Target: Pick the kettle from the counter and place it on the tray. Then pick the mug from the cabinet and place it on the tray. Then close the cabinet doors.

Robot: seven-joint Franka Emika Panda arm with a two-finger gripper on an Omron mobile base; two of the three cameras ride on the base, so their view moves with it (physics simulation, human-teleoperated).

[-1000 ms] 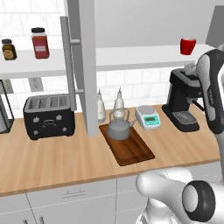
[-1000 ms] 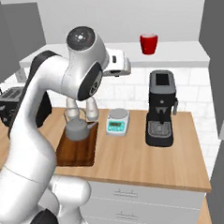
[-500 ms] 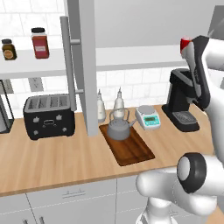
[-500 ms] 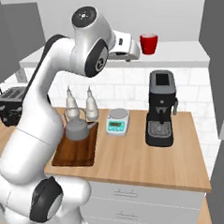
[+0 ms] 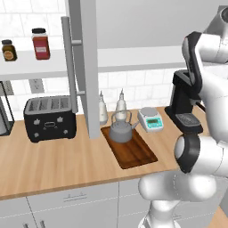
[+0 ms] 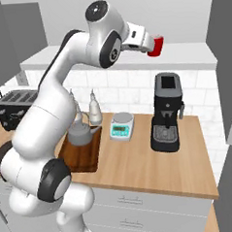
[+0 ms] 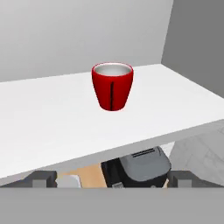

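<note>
Since the earlier frame, the arm has reached higher and further toward the mug (image 6: 155,44), now at the upper middle of the right base view with the gripper (image 6: 145,42) close before it. From the hand camera the mug (image 7: 112,85) stands upright on the white cabinet shelf (image 7: 52,118), untouched. Both fingers are wide apart, holding nothing. At frame centre, the kettle (image 5: 121,130) sits on the tray (image 5: 133,149).

The mug (image 7: 112,86) was bright red with a pale interior and stood on a white shelf (image 7: 52,122). The kettle (image 5: 121,130) was grey, the tray (image 5: 133,151) dark brown, the table (image 5: 53,164) light wood.
</note>
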